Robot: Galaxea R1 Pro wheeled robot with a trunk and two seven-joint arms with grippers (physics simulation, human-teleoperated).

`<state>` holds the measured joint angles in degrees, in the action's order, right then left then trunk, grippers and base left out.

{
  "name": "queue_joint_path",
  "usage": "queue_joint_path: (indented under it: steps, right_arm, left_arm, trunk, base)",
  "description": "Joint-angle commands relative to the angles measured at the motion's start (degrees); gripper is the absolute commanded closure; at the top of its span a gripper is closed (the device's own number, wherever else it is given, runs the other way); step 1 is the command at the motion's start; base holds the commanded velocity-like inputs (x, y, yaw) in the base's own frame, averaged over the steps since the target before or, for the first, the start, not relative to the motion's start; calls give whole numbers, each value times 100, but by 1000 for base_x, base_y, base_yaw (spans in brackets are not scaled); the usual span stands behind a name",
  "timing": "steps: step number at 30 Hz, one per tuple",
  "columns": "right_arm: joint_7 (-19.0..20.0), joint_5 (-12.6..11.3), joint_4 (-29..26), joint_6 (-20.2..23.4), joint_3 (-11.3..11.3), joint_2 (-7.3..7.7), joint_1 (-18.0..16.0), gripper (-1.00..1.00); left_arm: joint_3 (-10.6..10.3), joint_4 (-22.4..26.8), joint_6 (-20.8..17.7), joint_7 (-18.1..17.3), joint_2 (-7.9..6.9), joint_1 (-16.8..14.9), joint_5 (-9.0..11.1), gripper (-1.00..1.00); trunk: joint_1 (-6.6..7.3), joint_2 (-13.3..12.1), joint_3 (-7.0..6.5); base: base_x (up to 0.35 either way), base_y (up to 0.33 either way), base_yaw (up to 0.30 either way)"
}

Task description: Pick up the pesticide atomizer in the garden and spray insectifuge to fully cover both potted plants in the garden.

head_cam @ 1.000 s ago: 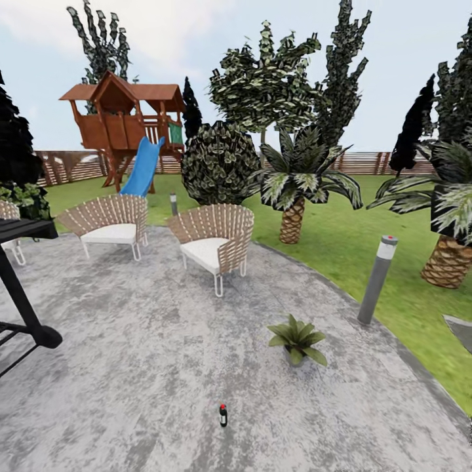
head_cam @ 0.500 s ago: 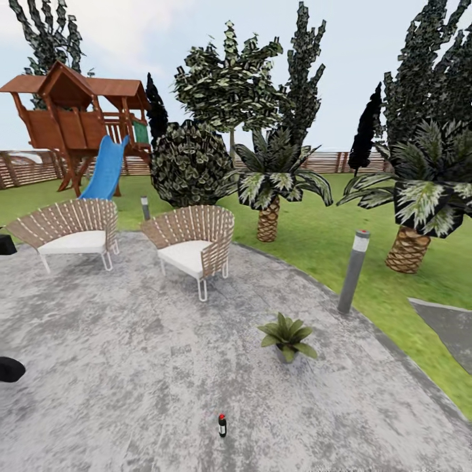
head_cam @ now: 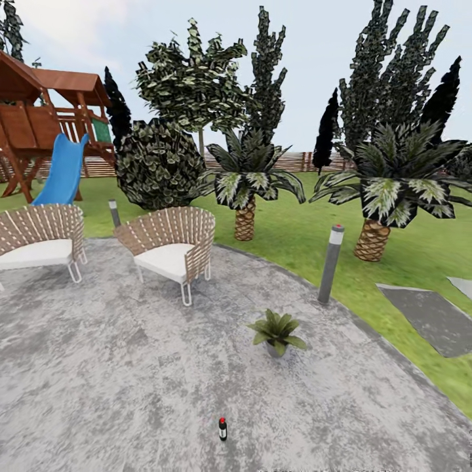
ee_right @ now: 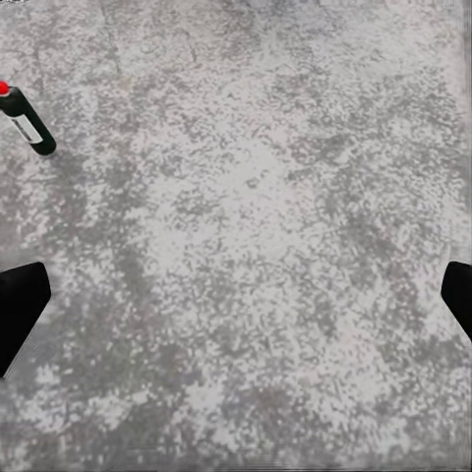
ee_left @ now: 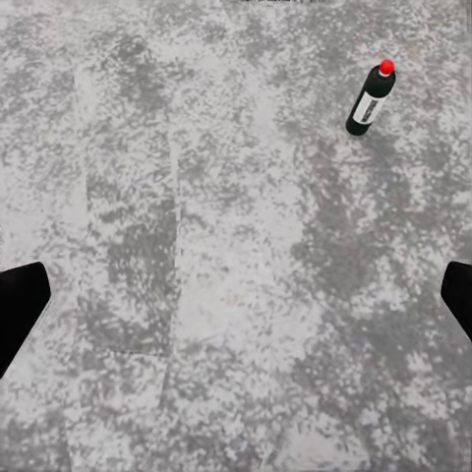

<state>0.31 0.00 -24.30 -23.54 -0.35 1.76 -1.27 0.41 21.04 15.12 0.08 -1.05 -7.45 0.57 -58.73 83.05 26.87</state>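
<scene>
Only one plant (head_cam: pixel 276 332) is showing in the head view, sitting on the patio (head_cam: pixel 118 367) toward its grassy edge; a second is not making itself seen. The playhouse (head_cam: pixel 39 124) and the far chair (head_cam: pixel 39 239) are being cut off at the left border, and the grey slab (head_cam: pixel 429 318) in the lawn (head_cam: pixel 295 229) at the right.

The atomizer (head_cam: pixel 223 429) is standing upright on bare stone near the bottom of the head view, well apart from the plant, the near chair (head_cam: pixel 174 249) and the lamp (head_cam: pixel 330 263). Its label is too small to read there.

In the left wrist view the bottle (ee_left: pixel 369 98) is standing off to one side, and the left gripper (ee_left: pixel 236 305) is showing just two dark fingertips (ee_left: pixel 22 305) at opposite borders, spread wide with nothing between them. The right gripper (ee_right: pixel 236 305) is likewise spread wide over open stone, fingertips (ee_right: pixel 20 307) clipped, with the bottle (ee_right: pixel 25 120) near the frame's edge.
</scene>
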Motion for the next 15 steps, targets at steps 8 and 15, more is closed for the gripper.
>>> queue_joint_path:
  steps: [8,15]
  right_arm:
    - [3,0,4,-19,-2,0,-4,-100]
    - [1,0,4,-19,-3,0,-4,-100]
  left_arm:
    - [3,-3,24,1,0,-1,-8,-100]
    - [-25,2,26,-12,8,-2,-68,-100]
  trunk:
    - [0,3,6]
    - [0,3,6]
  base:
    - [0,333,-296]
    - [0,127,-296]
